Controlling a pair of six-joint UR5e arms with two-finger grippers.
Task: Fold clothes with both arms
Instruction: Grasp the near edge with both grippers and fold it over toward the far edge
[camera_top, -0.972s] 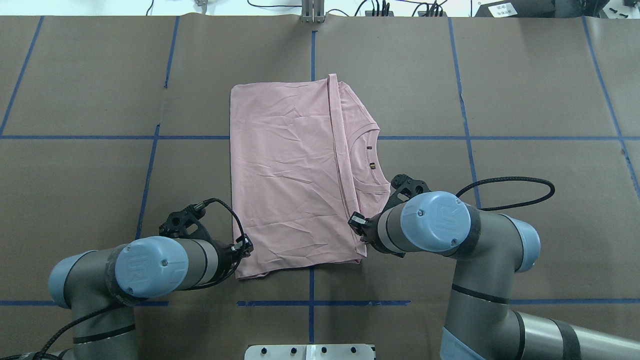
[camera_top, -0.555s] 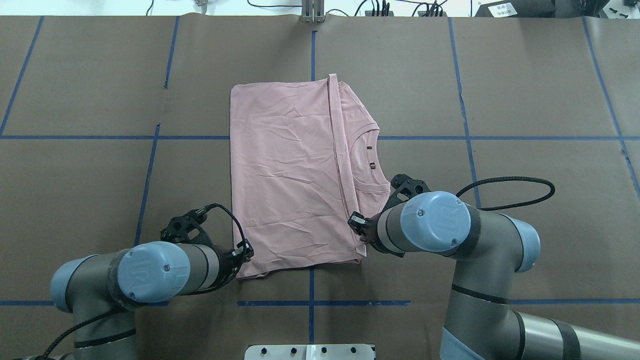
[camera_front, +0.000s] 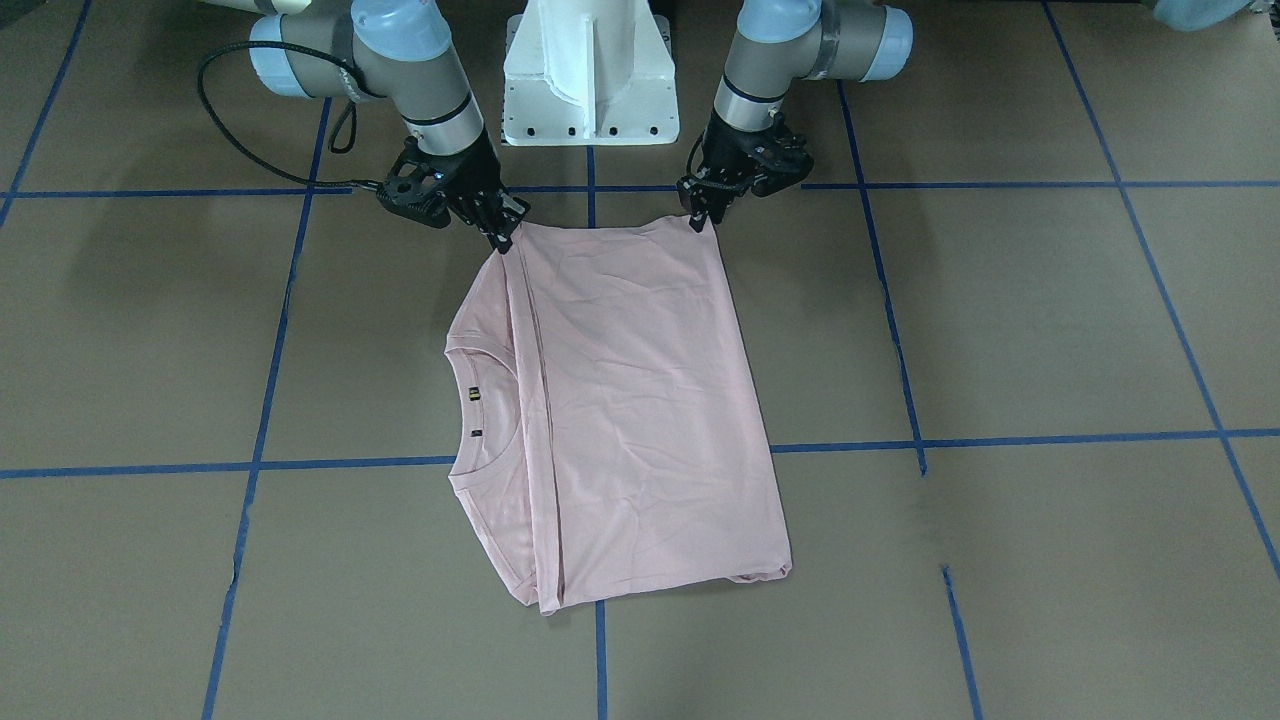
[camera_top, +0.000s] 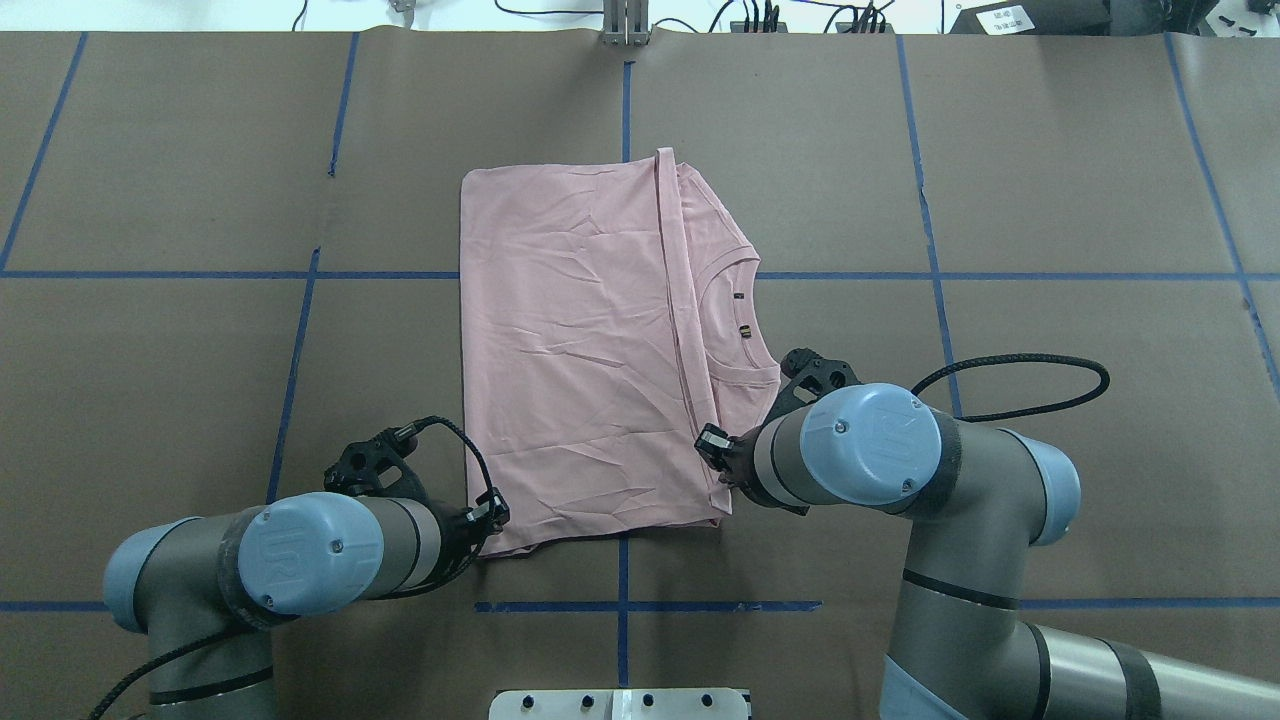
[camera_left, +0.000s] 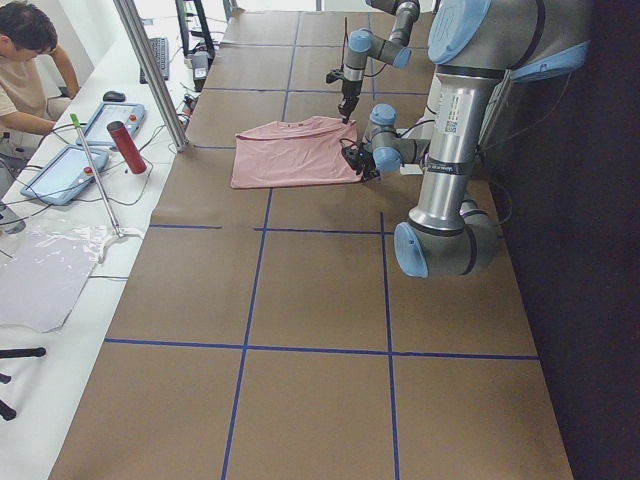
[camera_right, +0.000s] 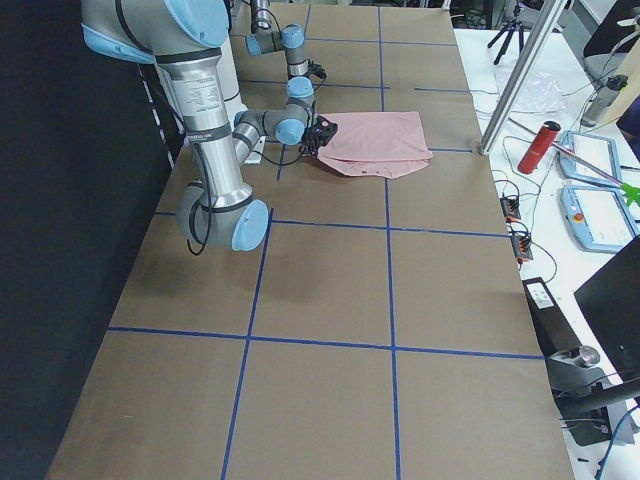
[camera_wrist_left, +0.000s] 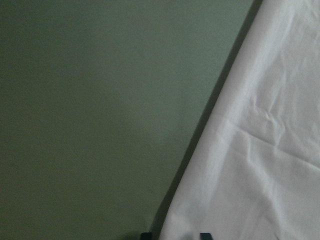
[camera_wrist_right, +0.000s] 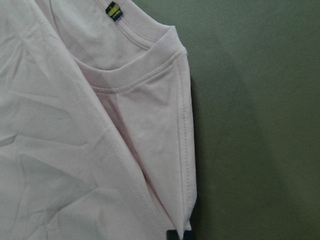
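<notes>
The pale pink T-shirt (camera_top: 580, 350) lies folded flat on the brown table, plain side up, with its ribbed collar (camera_top: 745, 330) at the right; the print is hidden. It also shows in the front view (camera_front: 620, 400). My left gripper (camera_top: 490, 518) is low at the shirt's near left corner. In the left wrist view (camera_wrist_left: 174, 236) its tips stand apart astride the shirt's edge (camera_wrist_left: 200, 165), so it is open. My right gripper (camera_top: 722, 485) is at the near right corner. In the right wrist view (camera_wrist_right: 179, 235) it is shut on the folded shoulder edge (camera_wrist_right: 185, 150).
The white pedestal base (camera_front: 590, 70) stands just in front of the shirt's near edge. Blue tape lines (camera_top: 625, 600) grid the table. A side bench holds tablets and a red bottle (camera_left: 125, 147), with a person (camera_left: 30, 60) seated there.
My left gripper has slid along the shirt's left edge toward the near corner. The right arm and the shirt have not moved.
</notes>
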